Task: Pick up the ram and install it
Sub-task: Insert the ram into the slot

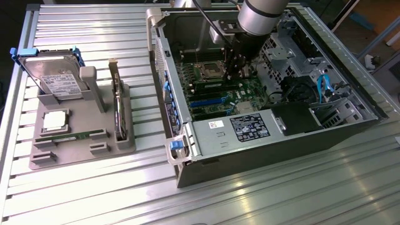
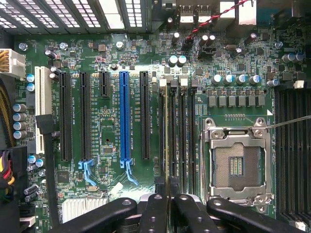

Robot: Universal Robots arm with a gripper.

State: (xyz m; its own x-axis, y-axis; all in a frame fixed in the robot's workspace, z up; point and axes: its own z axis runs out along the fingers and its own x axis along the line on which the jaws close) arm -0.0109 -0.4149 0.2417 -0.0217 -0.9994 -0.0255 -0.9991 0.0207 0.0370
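My gripper point(image 2: 167, 199) is inside the open computer case point(image 1: 262, 159), low over the green motherboard point(image 2: 107, 126). Its two dark fingers point(image 2: 154, 209) stand close together, shut on the ram point(image 2: 167, 141). The ram appears edge-on as a thin line running along the bank of black memory slots point(image 2: 181, 136) beside the CPU socket point(image 2: 238, 162). Whether it sits in a slot or hangs just above one I cannot tell. In the exterior view the gripper point(image 1: 236, 70) reaches down next to the socket point(image 1: 208, 70), and the ram shows beside its fingers.
On the exterior view's left, a grey fixture point(image 1: 81, 150) holds a silver hard drive point(image 1: 56, 79), an upright expansion card point(image 1: 117, 108) and a narrow green strip point(image 1: 72, 136). A power supply point(image 1: 244, 126), a drive cage point(image 1: 293, 51) and expansion slots point(image 2: 125, 116) crowd the case.
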